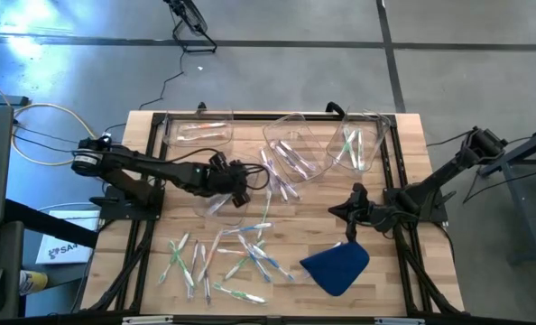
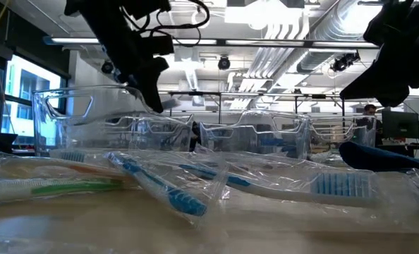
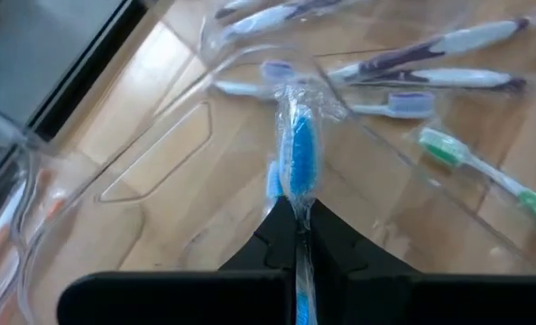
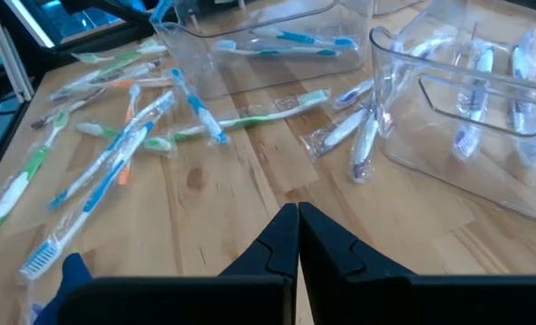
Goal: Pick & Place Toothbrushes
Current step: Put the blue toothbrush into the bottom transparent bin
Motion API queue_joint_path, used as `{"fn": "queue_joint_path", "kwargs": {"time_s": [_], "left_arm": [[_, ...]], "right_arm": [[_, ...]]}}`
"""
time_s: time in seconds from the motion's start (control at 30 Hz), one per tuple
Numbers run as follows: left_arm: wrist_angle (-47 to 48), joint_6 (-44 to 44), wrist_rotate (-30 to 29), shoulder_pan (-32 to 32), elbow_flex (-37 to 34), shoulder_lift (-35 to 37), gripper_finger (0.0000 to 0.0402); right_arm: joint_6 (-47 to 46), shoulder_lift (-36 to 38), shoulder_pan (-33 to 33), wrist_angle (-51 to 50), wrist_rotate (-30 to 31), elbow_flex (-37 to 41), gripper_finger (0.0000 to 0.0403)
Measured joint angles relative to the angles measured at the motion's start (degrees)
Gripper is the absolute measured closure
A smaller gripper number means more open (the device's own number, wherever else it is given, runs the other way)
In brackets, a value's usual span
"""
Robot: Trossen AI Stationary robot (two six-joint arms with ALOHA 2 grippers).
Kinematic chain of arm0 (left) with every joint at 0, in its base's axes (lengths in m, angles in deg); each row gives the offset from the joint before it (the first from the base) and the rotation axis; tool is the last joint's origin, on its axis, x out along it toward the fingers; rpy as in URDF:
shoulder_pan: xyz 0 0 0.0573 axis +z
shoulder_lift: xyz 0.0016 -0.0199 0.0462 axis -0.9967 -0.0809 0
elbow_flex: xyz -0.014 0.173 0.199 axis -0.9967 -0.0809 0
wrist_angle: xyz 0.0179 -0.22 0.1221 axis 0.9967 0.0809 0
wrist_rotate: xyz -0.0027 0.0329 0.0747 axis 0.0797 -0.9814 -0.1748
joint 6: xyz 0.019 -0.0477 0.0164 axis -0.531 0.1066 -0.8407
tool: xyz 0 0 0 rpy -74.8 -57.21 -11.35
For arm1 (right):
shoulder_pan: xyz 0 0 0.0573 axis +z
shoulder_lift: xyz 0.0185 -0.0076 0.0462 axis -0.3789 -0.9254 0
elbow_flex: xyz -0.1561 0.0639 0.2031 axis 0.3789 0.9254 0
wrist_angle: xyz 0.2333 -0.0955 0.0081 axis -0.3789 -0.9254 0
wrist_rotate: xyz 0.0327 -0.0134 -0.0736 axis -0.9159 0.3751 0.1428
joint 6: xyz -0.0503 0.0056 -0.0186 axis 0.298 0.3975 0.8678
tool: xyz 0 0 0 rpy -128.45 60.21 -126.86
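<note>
Pinching a blue toothbrush [image 3: 297,149] in clear wrap, the left gripper [image 1: 246,181] hangs over a clear bin [image 1: 216,200], its fingers pressed tight on the handle. The brush's long axis runs straight out ahead of the fingers, head end away. Beyond the bin wall lie purple toothbrushes [image 3: 430,56] and a green one [image 3: 485,167]. More loose toothbrushes [image 1: 227,257] scatter nearer the table's front edge. The right gripper [image 1: 347,213] waits pressed together and empty, with a blue cloth [image 1: 336,264] just beside it.
</note>
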Motion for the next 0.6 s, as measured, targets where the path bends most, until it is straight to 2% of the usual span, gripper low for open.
{"fn": "queue_joint_path", "kwargs": {"time_s": [0.13, 0.4, 0.6], "left_arm": [[-0.3, 2.1, -0.8, 0.4, -0.8, 0.0, 0.0397], [-0.3, 1.1, -0.8, 0.4, -1.0, 0.0, 0.0346], [-0.4, 0.1, -0.9, 0.4, -1.0, 0.0, 0.0334]], "right_arm": [[-0.3, -1.2, 0.0, 0.1, 0.0, 0.0, 0.0399], [-0.4, -2.2, 0.0, 0.3, 0.0, 0.0, 0.0399], [-1.7, -2.2, 0.0, 0.3, -0.1, 0.0, 0.0399]]}}
